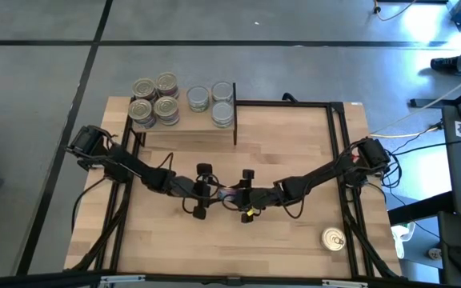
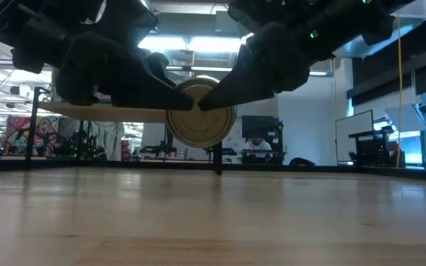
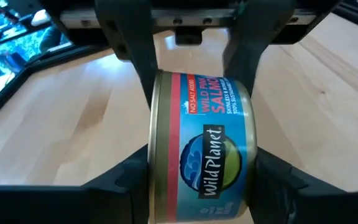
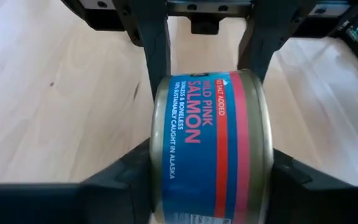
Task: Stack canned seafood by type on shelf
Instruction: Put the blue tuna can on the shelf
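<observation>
A can of pink salmon [image 3: 204, 143] with a blue and red label hangs on edge over the middle of the table, both grippers shut on it. My left gripper [image 1: 212, 193] comes at it from the table's left, my right gripper [image 1: 237, 194] from the right. In the low view its gold flat end [image 2: 198, 118] faces the near edge. The shelf [image 1: 186, 126] stands at the far left and bears gold-lidded cans [image 1: 154, 98] beside silver-topped cans [image 1: 212, 102], partly stacked. One more gold-lidded can [image 1: 334, 238] sits flat on the table at the near right. My left gripper pinches the can's two flat ends [image 3: 155, 163] between its two fingers, which slant slightly down from the table's left. The can is lifted clear of the table, standing on edge. My right gripper pinches the same two flat ends [image 4: 160, 163] from the opposite side, its fingers slanting slightly down from the table's right. The label wall faces each wrist camera.
A thin black frame [image 1: 338, 144] runs along the table's far and right sides. The bare wood [image 1: 294, 152] right of the shelf, and the near part of the table, hold nothing but the single can. Cables and equipment lie beyond the right edge.
</observation>
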`<action>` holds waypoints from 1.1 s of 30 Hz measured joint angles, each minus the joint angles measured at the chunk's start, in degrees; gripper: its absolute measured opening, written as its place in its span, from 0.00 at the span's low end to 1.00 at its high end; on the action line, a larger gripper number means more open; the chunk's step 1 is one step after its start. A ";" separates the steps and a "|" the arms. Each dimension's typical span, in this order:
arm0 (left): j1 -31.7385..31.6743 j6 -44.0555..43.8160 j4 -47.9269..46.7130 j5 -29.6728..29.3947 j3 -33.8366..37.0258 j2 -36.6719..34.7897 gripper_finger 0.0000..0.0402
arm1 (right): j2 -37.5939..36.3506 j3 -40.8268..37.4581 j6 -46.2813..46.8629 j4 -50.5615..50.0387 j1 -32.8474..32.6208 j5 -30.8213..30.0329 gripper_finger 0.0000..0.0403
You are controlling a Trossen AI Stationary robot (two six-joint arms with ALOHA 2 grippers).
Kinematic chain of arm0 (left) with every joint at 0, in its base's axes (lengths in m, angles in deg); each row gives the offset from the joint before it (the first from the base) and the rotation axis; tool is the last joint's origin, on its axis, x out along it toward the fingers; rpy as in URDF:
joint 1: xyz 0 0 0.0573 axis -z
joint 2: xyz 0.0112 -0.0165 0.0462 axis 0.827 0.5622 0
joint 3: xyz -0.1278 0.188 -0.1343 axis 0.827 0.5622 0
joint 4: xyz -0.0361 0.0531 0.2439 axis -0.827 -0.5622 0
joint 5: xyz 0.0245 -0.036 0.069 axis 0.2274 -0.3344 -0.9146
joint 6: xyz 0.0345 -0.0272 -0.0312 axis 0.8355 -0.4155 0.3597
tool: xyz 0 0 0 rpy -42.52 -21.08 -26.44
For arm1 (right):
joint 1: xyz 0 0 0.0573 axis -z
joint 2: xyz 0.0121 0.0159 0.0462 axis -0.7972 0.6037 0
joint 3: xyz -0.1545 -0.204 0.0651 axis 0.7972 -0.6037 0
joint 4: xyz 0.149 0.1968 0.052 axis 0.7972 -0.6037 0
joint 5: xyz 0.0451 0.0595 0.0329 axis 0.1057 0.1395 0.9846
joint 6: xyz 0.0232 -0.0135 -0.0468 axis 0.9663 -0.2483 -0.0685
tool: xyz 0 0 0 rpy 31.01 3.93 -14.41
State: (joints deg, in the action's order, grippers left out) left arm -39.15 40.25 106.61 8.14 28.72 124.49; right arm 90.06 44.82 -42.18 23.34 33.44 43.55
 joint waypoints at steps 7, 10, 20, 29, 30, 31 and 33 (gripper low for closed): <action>0.45 -0.47 -17.55 -8.13 -2.48 -8.32 0.47 | -6.03 2.83 9.03 -19.56 -0.87 -0.88 0.95; 0.63 -1.26 -31.53 -14.23 -5.74 -14.20 0.47 | -8.18 2.79 12.15 -26.27 -1.43 -1.08 0.93; -2.16 1.58 -64.88 -32.99 -19.57 -23.43 0.47 | -7.56 2.62 13.11 -30.29 -2.46 -1.84 0.76; -12.83 9.22 -67.52 -40.32 -21.35 -23.21 0.47 | -4.91 2.68 13.78 -29.59 -2.38 -0.84 0.75; -13.99 9.22 -67.59 -39.50 -21.35 -22.97 0.47 | -4.56 2.68 13.98 -29.64 -2.38 -0.45 0.75; -15.12 9.28 -67.62 -38.55 -21.31 -22.53 0.47 | -4.12 2.68 14.23 -29.99 -2.38 -0.16 0.75; -16.81 10.53 -67.58 -36.98 -21.29 -21.39 0.47 | -3.41 2.68 14.81 -29.85 -2.38 0.43 0.75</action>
State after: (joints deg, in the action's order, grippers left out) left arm -55.96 50.79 39.04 -28.83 7.43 103.10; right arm 86.65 47.50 -27.37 -6.51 31.06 43.98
